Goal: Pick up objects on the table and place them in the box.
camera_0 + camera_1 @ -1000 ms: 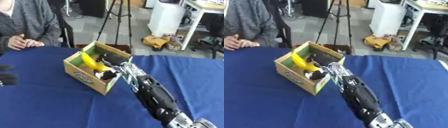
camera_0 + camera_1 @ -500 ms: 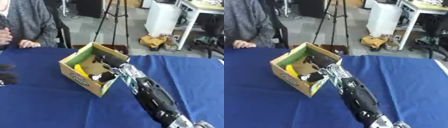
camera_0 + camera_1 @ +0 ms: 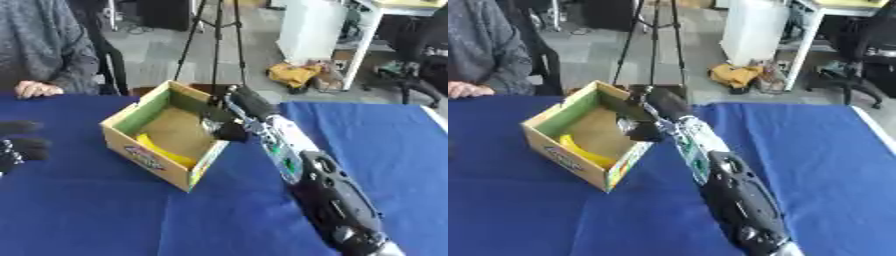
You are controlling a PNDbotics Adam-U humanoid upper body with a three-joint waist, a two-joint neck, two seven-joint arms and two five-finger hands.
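Right hand over the open box on the blue desk

The cardboard box [image 3: 162,145] sits left of centre on the desk [image 3: 87,215], which is covered in smooth blue cloth; its top is open and a yellow banana [image 3: 162,151] lies curved along its near inner wall. The right arm, black with silver joints, runs from the lower right of the frame up to the box's right rim, where the right hand [image 3: 229,120] hangs over the opening; whether its fingers are curled or straight I cannot tell. The left hand [image 3: 19,145] shows at the left edge, dark fingers relaxed and holding nothing. Beyond the desk stand a tripod [image 3: 214,40] at upper centre and a white cabinet [image 3: 315,27].
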